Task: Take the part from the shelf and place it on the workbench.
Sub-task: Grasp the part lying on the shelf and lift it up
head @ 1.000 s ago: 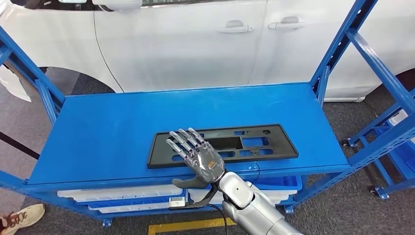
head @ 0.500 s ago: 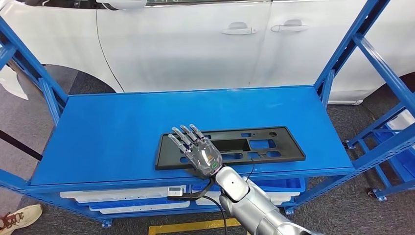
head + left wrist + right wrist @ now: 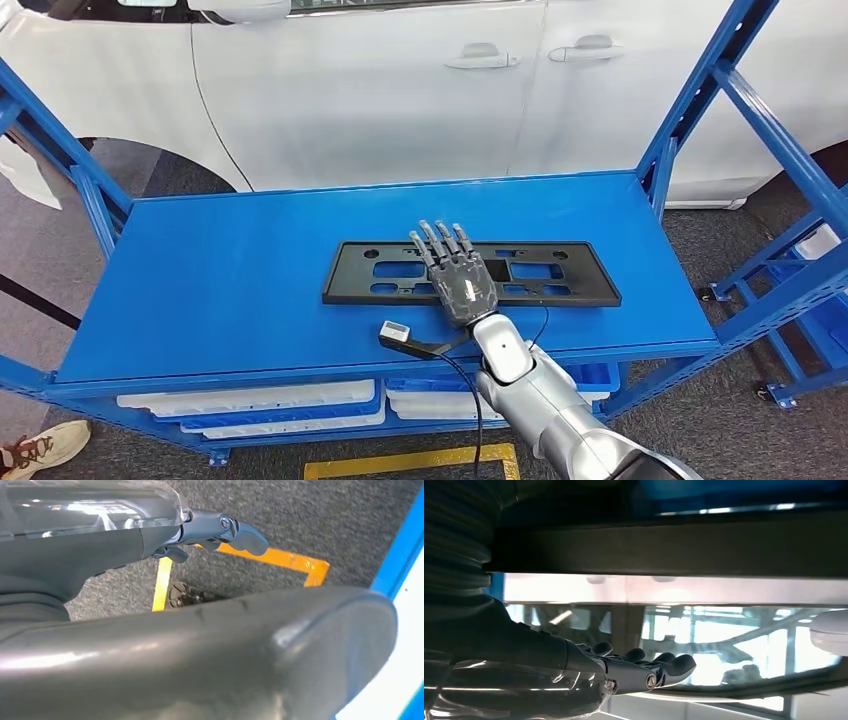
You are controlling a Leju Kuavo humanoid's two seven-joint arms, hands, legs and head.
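right hand (image 3: 457,275) closing, fingers flat over black part (image 3: 560,272) | not gripping | part flat on shelf (image 3: 220,270), reachable | left hand (image 3: 220,530) grip state: cannot tell

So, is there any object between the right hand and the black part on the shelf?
No, nothing visible. The right hand lies directly over the middle of the black part on the blue shelf, fingers spread flat; whether it presses on the part cannot be told.
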